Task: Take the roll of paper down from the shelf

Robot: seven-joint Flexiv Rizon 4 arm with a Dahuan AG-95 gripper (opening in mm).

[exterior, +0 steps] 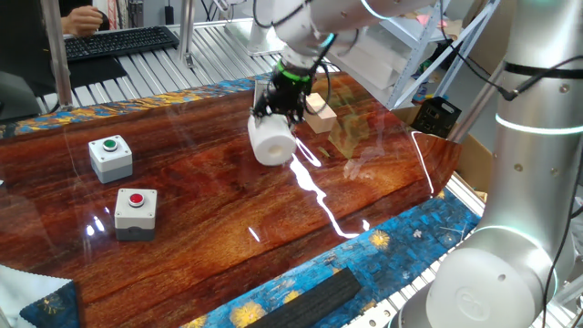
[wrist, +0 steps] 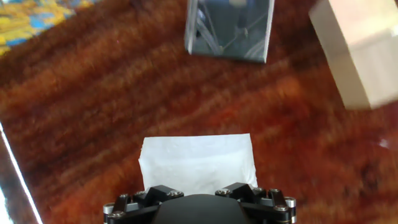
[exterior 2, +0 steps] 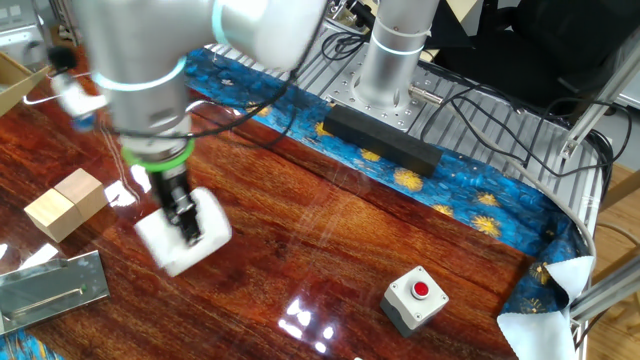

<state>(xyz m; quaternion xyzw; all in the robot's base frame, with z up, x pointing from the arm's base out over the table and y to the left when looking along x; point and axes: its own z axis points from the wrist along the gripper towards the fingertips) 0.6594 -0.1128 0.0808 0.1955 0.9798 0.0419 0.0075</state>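
The roll of paper [exterior: 271,142] is a white cylinder near the middle of the dark wooden table [exterior: 209,210]. My gripper [exterior: 277,121] comes down on it from above, and its black fingers [exterior 2: 187,222] sit against the roll's top, shut on it. The roll also shows in the other fixed view [exterior 2: 183,240] and in the hand view [wrist: 196,163], just beyond the hand's black body, which hides the fingertips there. I cannot tell which thing is the shelf.
Pale wooden blocks [exterior: 321,114] [exterior 2: 65,203] [wrist: 357,50] lie just beyond the roll. A metal plate [exterior 2: 50,290] [wrist: 230,28] lies nearby. A green-button box [exterior: 110,157] and a red-button box [exterior: 136,211] [exterior 2: 415,297] stand to one side. A grey rack [exterior: 401,46] stands behind.
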